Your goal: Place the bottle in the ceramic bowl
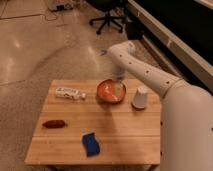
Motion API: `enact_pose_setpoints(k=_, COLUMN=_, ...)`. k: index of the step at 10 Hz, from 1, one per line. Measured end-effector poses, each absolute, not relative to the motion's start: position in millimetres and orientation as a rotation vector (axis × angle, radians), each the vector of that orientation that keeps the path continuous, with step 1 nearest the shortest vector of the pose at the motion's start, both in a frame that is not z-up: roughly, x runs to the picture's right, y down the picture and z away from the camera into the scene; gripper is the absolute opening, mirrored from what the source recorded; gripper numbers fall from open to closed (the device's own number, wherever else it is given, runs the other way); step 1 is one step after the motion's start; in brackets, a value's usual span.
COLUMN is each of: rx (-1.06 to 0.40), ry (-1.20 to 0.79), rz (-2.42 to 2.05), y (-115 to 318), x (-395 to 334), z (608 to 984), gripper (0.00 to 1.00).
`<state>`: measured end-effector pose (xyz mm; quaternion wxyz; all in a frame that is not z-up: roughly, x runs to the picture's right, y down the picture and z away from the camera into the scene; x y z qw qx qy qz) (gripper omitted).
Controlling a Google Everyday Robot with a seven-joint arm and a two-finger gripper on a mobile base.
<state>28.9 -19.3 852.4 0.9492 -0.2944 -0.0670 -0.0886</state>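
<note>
The bottle (70, 93) lies on its side on the wooden table (125, 135), at the far left, with its pale cap pointing right toward the bowl. The ceramic bowl (109, 92), orange-red inside, sits at the far middle of the table. My gripper (118, 84) hangs at the end of the white arm (145, 70), over the bowl's far right rim. It is well to the right of the bottle and holds nothing that I can see.
A white upturned cup (141, 97) stands just right of the bowl. A dark red oblong item (54, 123) lies at the left front, and a blue sponge-like block (91, 143) at the front middle. An office chair (107, 19) stands on the floor behind.
</note>
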Motion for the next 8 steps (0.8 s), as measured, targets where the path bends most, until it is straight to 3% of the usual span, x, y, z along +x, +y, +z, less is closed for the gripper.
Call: enact_pose_setpoints(k=8, rx=-0.623, ry=-0.166, rz=-0.291, y=12.8, x=-139.2, z=901.0, gripper=0.8)
